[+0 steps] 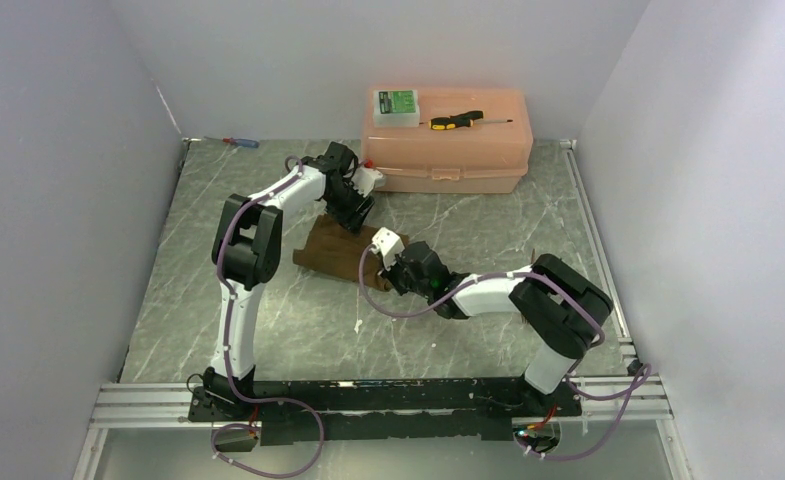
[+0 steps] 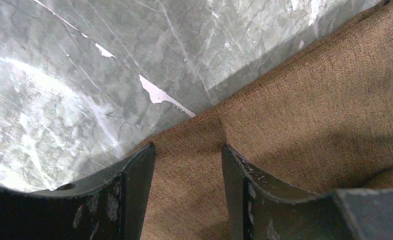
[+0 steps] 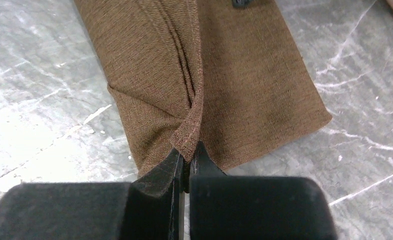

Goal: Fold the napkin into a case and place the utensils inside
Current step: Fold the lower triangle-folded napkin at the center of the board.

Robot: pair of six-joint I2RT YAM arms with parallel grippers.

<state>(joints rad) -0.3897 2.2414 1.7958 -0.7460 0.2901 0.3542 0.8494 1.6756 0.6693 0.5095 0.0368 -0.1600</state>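
Mid-frame in the top view, on the grey marbled desk (image 1: 468, 230), below and left of the pink box (image 1: 448, 160): the napkin (image 1: 328, 255), brown, partly folded into a broad rectangle. In the right wrist view, long axis running up the frame, leaning slightly to the upper left, near short end at the bottom. Right end effector (image 3: 186, 152) pressed together, pinching a raised hemmed fold at that near end. Left end effector (image 2: 189, 150) partly spread at the bottom of its own view, astride the cloth's edge, flat weave between the fingers, tips seemingly resting on it.
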